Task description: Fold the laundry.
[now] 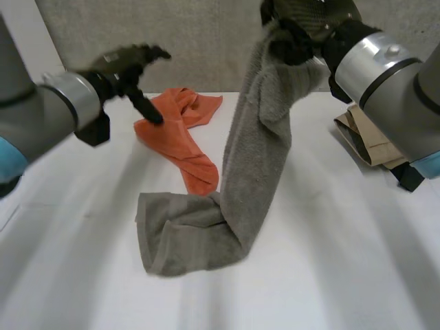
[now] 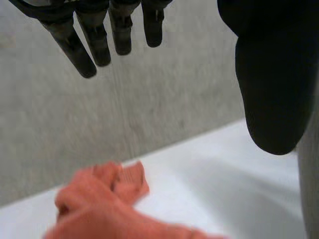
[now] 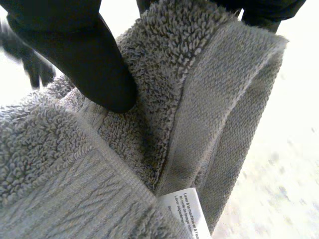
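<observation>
LAUNDRY, 1 TOWEL UP: We hold the grey towel (image 1: pixel 254 158) high by 1 end. Our right hand (image 1: pixel 302 27) is clamped on its hemmed edge at about 1 o'clock over the white table (image 1: pixel 330 275), thumb pressed into the pile beside the white care label (image 3: pixel 189 209). The towel hangs in a twisted column, and its lower end lies bunched on the table toward 7 o'clock. Our left hand (image 1: pixel 127 65) hovers at 10 o'clock, fingers straight and spread from the thumb, holding nothing.

We judge this the opening step: the towel is picked up but not spread, and no fold is made yet. The next move calls for the left hand to take a 2nd corner on the same edge, so that both hands can draw the towel flat and lay it out.

An orange cloth (image 1: pixel 182 130) lies crumpled at 11 o'clock, below the left hand. Its tail reaches the towel's lower end, and we cannot tell whether the 2 touch. A folded beige cloth (image 1: pixel 368 137) sits at 3 o'clock, partly under the right arm. The orange cloth lies where the towel would likely be spread, and could get dragged along.
</observation>
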Robot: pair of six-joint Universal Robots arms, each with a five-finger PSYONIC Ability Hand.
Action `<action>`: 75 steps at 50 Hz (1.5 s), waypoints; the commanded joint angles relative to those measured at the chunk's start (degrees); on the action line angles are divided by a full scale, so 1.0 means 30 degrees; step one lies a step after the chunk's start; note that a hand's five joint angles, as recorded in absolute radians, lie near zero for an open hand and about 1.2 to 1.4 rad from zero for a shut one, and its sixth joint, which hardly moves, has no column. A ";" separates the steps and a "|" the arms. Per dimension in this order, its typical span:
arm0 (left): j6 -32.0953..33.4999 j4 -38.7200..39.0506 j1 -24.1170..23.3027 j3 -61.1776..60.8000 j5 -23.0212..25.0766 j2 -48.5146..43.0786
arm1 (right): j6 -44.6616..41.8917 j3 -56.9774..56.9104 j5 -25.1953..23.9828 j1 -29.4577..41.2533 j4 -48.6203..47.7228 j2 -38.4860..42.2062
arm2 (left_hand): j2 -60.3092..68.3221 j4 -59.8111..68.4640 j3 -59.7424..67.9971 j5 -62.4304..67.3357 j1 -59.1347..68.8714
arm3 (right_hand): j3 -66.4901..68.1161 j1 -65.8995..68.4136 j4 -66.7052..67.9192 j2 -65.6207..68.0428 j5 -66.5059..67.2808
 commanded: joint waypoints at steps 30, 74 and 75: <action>-0.1000 -0.2748 -0.0168 0.4178 -0.2998 -0.3563 | 0.1679 -0.1829 -0.1327 -0.1545 -0.1276 0.1212 | 2.2356 2.2440 2.2284 2.2197 2.3049 | 0.3933 0.5786 0.3767 0.4307 0.4635; 0.3246 -0.1455 0.1966 -0.5607 -0.3825 0.2738 | -0.1935 0.4094 0.0633 -0.3157 0.8268 0.0365 | 0.0719 0.0803 0.0647 0.0560 0.1412 | -1.6873 -1.5021 -1.7040 -1.6500 -1.6172; 0.3276 -0.1545 0.2261 -0.5518 -0.3618 0.2739 | -0.1579 0.3682 0.0840 -0.3157 0.8652 0.0394 | 0.0719 0.0803 0.0647 0.0560 0.1412 | -1.6876 -1.5024 -1.7043 -1.6502 -1.6175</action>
